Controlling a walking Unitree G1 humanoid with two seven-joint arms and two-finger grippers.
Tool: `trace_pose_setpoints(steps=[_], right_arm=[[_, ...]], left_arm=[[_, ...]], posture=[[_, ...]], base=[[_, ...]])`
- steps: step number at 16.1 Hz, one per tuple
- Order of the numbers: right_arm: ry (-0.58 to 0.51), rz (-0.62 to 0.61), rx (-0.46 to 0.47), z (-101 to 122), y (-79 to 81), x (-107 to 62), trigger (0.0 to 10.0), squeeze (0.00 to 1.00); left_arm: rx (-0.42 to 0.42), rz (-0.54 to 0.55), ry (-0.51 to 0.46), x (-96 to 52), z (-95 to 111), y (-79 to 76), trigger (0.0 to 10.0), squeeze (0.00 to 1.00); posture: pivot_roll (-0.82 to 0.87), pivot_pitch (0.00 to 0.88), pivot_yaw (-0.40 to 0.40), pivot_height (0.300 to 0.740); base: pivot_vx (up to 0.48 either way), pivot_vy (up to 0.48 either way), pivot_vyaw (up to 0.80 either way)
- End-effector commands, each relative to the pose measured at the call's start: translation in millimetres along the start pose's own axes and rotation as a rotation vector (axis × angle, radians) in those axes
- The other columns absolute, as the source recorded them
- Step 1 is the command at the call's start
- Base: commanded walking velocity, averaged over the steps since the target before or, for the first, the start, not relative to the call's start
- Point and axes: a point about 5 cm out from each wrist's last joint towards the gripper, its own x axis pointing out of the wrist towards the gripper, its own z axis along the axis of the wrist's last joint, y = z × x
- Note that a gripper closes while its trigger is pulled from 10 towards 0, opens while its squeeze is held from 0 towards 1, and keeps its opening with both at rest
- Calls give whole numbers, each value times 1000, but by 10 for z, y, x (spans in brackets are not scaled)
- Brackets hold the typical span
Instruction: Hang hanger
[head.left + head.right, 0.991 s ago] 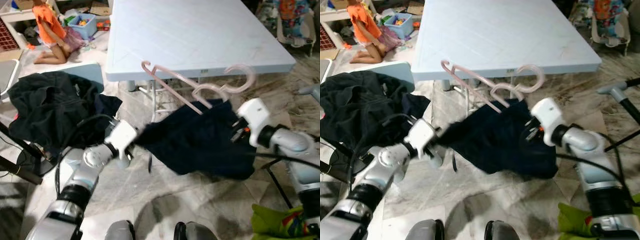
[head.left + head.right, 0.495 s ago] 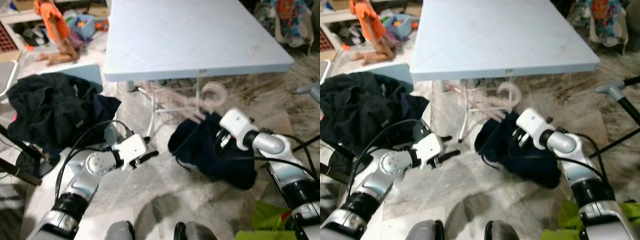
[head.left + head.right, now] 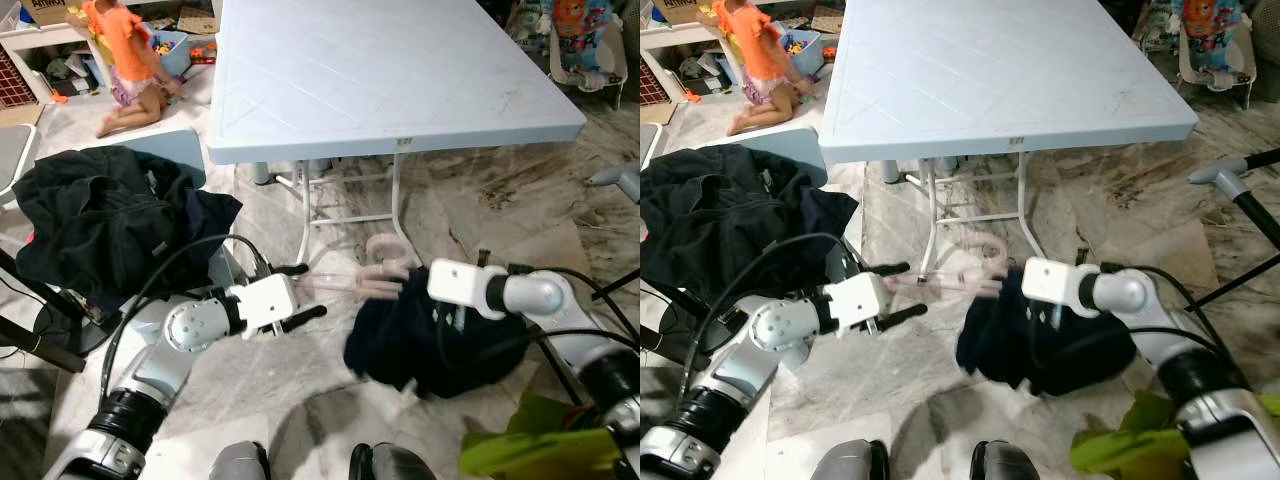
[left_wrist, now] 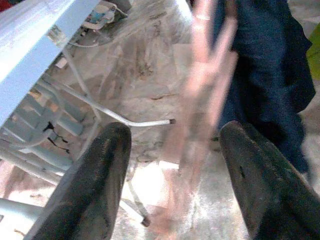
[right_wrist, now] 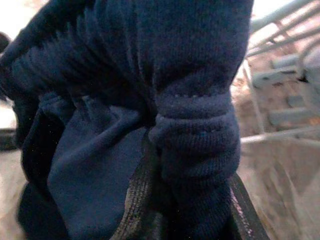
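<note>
Fingers of my left gripper (image 4: 172, 165) stand wide apart, closed on nothing; the two black fingers (image 4: 95, 185) frame the blurred pale pink plastic hanger (image 4: 202, 115), which passes through the gap without clearly touching either one. In the head views this gripper hovers high over the marbled stone floor (image 3: 300, 400), out in front of the near edge of the large pale blue plastic folding table (image 3: 390, 70), beside its white metal legs (image 3: 305, 215).

My right gripper (image 5: 185, 210) is clamped on a fold of the dark navy knitted garment (image 3: 430, 335). The cloth bunches thickly between its fingers and hangs in a heavy clump clear of the floor, below the table's near right corner. The pink hanger (image 3: 365, 275) pokes out of the top of that clump, its hook curled upward, its arms reaching toward my left gripper.

I judge the hanger light, stiff and smooth, so it could slip or twist in a pinch; the neck under the hook or the straight arm near the shoulder looks like the surest hold. The garment is soft, limp and fairly weighty, and would drag one side of the hanger down.

Farther out, a heap of black clothing (image 3: 100, 220) lies on a pale blue chair to my left, and a person in an orange top (image 3: 130, 55) kneels beyond the table's far left corner.
</note>
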Motion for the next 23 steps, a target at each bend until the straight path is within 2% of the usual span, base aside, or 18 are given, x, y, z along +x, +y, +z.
trace_pose_setpoints(steps=[1,5,7,9,14,15,18,19,20,21,22,23], right_arm=[[-41,19,-49,78,-11,-36,10000,0],[-85,0,-67,111,-52,-54,10000,0],[-96,-11,-74,139,-71,-61,10000,0],[-87,-26,-82,142,-100,-52,10000,0],[-86,-83,-110,203,-190,-19,10000,0],[-97,-100,-112,225,-218,-17,10000,0],[-137,-131,-113,290,-255,-29,10000,0],[-152,-129,-113,301,-253,-38,10000,0],[-164,-114,-118,305,-237,-54,10000,0],[-174,-83,-133,301,-211,-81,10000,0],[-171,-76,-139,291,-208,-95,10000,0],[-146,-58,-157,242,-221,-142,10000,0]], left_arm=[[0,21,15,-67,-37,73,10000,1000],[-11,49,49,-93,-85,123,10000,1000],[-45,58,49,-72,-100,144,10000,1000],[-115,36,27,-4,-83,143,10000,0],[-181,0,-34,121,41,188,10000,0],[-191,-24,-29,137,36,191,10000,1000],[-203,-83,16,137,-39,180,10000,1000],[-201,-92,25,140,-48,184,10000,745],[-194,-105,35,137,-61,188,10000,0],[-192,-110,44,134,-76,205,6784,0],[-190,-112,47,132,-83,212,2745,0],[-193,-135,63,126,-105,214,0,0]], posture=[[-70,102,18,740],[-76,101,16,740],[-80,98,15,740],[-85,93,14,740],[-91,110,17,740],[-90,113,13,740],[-96,110,16,740],[-93,108,18,740],[-94,107,18,740],[-94,107,18,740],[-97,107,19,740],[-101,110,20,740]], base=[[0,0,0],[0,0,0],[0,0,0],[0,0,0],[0,0,0],[0,0,0],[0,0,0],[0,0,0],[0,0,0],[0,0,0],[0,0,0],[0,0,0]])
